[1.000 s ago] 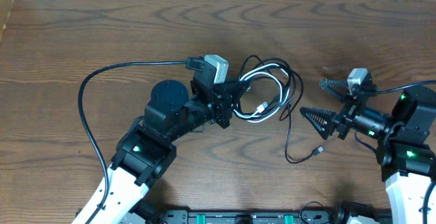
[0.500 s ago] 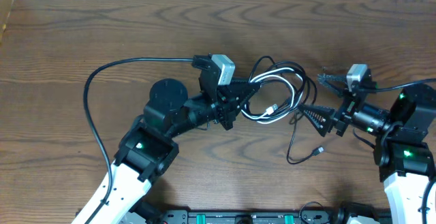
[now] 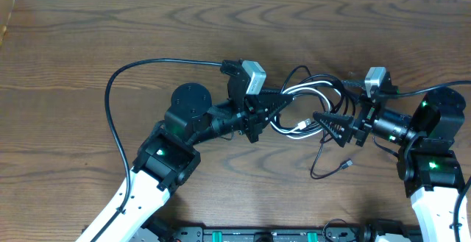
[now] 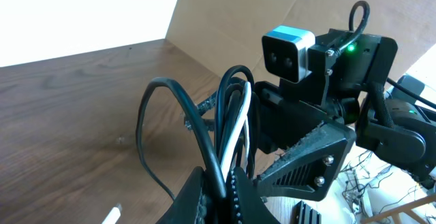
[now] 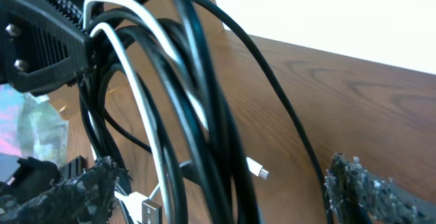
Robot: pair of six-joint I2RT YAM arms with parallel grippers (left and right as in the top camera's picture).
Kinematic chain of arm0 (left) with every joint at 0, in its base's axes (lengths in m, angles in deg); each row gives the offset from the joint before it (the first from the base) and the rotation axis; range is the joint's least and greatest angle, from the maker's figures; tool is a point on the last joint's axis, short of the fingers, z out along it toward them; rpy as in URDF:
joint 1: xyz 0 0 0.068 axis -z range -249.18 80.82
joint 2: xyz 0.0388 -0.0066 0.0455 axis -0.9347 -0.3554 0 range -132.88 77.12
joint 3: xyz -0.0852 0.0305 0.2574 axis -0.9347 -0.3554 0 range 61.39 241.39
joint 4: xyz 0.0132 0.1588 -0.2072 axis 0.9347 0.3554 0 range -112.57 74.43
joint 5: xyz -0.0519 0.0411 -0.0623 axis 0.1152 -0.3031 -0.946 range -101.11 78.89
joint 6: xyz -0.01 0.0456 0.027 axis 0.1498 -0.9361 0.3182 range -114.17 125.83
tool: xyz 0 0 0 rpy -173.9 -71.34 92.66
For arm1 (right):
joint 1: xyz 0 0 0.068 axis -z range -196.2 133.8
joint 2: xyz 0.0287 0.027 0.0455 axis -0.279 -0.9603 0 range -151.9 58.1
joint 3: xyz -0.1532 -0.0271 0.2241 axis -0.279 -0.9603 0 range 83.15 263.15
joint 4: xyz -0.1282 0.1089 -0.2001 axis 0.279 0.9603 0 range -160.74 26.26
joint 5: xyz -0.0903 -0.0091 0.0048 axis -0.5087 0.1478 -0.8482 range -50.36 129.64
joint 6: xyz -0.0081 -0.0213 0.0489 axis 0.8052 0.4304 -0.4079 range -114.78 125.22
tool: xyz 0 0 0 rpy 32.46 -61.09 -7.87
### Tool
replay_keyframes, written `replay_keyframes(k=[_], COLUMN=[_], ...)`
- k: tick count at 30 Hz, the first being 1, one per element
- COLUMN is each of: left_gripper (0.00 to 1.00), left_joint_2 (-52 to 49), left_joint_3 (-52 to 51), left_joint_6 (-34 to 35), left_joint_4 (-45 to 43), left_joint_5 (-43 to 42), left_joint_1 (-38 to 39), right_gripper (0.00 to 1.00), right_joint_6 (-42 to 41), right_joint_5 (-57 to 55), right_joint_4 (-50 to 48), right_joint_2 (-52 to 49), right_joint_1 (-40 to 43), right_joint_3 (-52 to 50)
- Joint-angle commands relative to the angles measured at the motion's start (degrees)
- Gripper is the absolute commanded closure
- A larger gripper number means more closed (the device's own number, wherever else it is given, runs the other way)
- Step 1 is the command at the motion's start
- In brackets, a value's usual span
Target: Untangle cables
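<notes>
The cables (image 3: 309, 95) are a bundle of black and white loops lifted between the two arms. My left gripper (image 3: 271, 109) is shut on the bundle's left side. In the left wrist view its jaws (image 4: 222, 191) pinch black and white cords (image 4: 231, 115) that arch upward. My right gripper (image 3: 329, 100) is open, with one finger on each side of the bundle's right end. The right wrist view shows the cords (image 5: 184, 94) hanging between its fingers (image 5: 75, 190), apart from both pads. A white USB plug (image 5: 146, 207) and a small white plug (image 5: 257, 171) dangle low. One black cord's end (image 3: 344, 165) trails on the table.
The left arm's own thick black cable (image 3: 118, 87) arcs over the table at the left. A black rail (image 3: 265, 235) runs along the near edge. The wooden table (image 3: 110, 29) reaches to the back wall.
My left gripper has carried the bundle to the right. The right gripper has moved left, and its open fingers now straddle the cords.
</notes>
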Motion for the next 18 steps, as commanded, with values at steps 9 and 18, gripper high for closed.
replay_keyframes(k=[9,18], left_gripper=[0.93,0.93], left_joint_2=[0.17,0.17], left_joint_3=[-0.11,-0.11], left_joint_6=[0.28,0.28], left_joint_4=[-1.49,-1.44], left_joint_5=[-1.2,-1.2], left_joint_1=[0.07,0.07], right_gripper=[0.07,0.06], right_joint_6=[-3.63,-3.63], right_joint_5=[-0.48,-0.46], right_joint_4=[0.11,0.09], right_joint_2=[-0.22,-0.22], right_joint_1=[-0.39,-0.39], right_joint_3=[0.9,0.9])
